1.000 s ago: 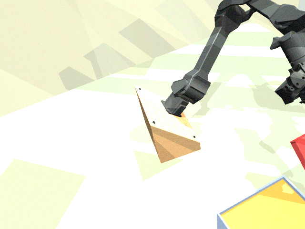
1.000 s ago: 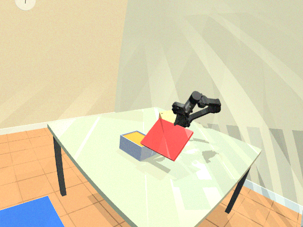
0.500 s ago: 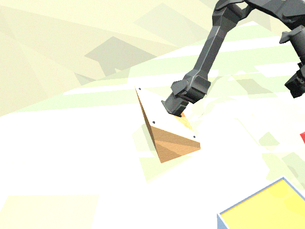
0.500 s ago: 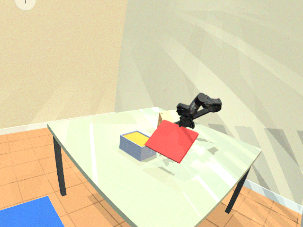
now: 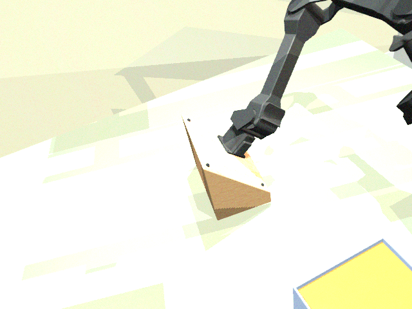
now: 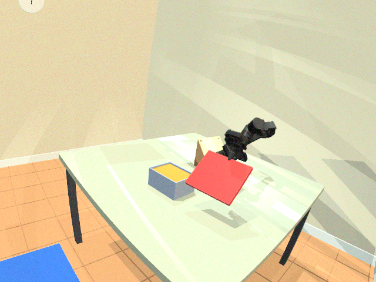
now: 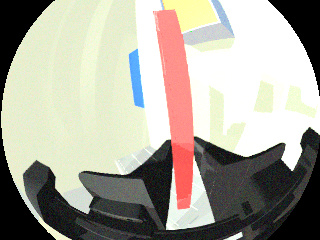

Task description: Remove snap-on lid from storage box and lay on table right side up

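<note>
Two walls (image 6: pixel 106 60) and a tiled floor (image 6: pixel 24 197) are seen around one pale table (image 5: pixel 100 215) (image 6: pixel 182 237) (image 7: pixel 255 70). Blue box (image 5: pixel 300 300) (image 6: pixel 160 183) (image 7: pixel 210 35) is left open on it. Red lid (image 6: pixel 220 178) (image 7: pixel 180 90) is held above the table, tilted; judged light, stiff, maybe slick, best pinched by an edge. Gripper (image 5: pixel 407 107) (image 6: pixel 230 156) (image 7: pixel 182 142) is closed on lid's edge

the black arm (image 5: pixel 280 73) reaches in from the upper right, its base end standing on the slanted white top of a wooden wedge (image 5: pixel 237 192) with small dark screws near its corners; in the lower right corner, well apart from the wedge, the blue storage box (image 5: pixel 300 300) sits lidless, its inside yellow, partly cut off by the frame edge
</note>
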Controlling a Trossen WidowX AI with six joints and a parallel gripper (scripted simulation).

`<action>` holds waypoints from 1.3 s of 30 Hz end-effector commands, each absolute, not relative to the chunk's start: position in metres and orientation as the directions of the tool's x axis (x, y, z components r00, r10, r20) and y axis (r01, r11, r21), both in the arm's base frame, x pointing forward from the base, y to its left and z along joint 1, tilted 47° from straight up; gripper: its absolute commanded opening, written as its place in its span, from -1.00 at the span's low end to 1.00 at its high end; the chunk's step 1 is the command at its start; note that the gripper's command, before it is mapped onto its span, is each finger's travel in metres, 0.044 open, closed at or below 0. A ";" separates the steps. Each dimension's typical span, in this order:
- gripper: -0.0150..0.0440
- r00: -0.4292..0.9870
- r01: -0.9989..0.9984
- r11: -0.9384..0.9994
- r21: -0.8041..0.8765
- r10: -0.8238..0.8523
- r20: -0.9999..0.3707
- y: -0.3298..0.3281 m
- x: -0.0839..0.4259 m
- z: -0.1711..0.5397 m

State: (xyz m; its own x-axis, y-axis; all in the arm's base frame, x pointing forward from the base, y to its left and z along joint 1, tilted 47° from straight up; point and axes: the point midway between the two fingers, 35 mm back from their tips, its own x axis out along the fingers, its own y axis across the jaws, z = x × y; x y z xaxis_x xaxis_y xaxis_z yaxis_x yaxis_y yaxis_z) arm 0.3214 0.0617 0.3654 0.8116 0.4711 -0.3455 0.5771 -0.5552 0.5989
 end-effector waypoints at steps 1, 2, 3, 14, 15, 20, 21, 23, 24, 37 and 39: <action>-0.49 0.819 0.567 -0.561 0.602 0.461 -0.342 0.064 0.320 0.372; -0.49 0.819 0.567 -0.561 0.602 0.461 -0.342 0.064 0.320 0.372; -0.49 0.819 0.567 -0.561 0.602 0.461 -0.342 0.064 0.320 0.371; -0.49 0.819 0.567 -0.562 0.602 0.461 -0.341 0.069 0.322 0.359; -0.49 0.819 0.567 -0.562 0.602 0.461 -0.341 0.070 0.322 0.358; -0.49 0.819 0.567 -0.562 0.602 0.461 -0.341 0.072 0.323 0.355; -0.49 0.819 0.567 -0.562 0.602 0.461 -0.341 0.073 0.323 0.355; -0.49 0.819 0.567 -0.562 0.602 0.461 -0.340 0.074 0.323 0.354; -0.49 0.819 0.567 -0.562 0.602 0.461 -0.340 0.075 0.323 0.353; -0.49 0.819 0.566 -0.562 0.602 0.462 -0.340 0.082 0.324 0.346; -0.49 0.820 0.566 -0.562 0.602 0.462 -0.339 0.083 0.324 0.345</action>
